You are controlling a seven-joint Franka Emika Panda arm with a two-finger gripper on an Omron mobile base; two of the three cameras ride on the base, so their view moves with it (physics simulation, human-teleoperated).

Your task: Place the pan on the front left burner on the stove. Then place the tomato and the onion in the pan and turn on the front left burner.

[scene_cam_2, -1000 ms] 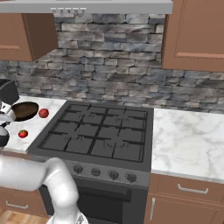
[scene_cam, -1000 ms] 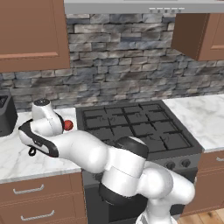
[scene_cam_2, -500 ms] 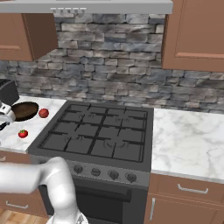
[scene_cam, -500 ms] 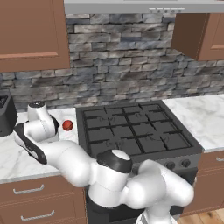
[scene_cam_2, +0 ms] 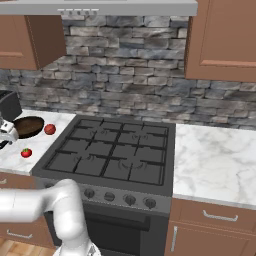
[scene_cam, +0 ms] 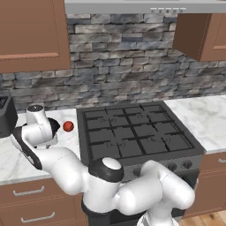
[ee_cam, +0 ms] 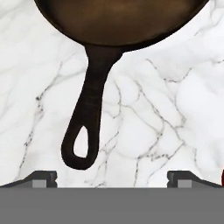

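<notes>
- The gripper (ee_cam: 112, 177) hangs over the marble counter (ee_cam: 175, 109), its 2 fingertips (ee_cam: 41, 178) spread wide and empty.
- The pan (ee_cam: 118, 19) lies ahead; its handle (ee_cam: 89, 109) reaches back between the tips, left of centre.
- Best next: shift left, descend, then pinch the handle squarely.
</notes>
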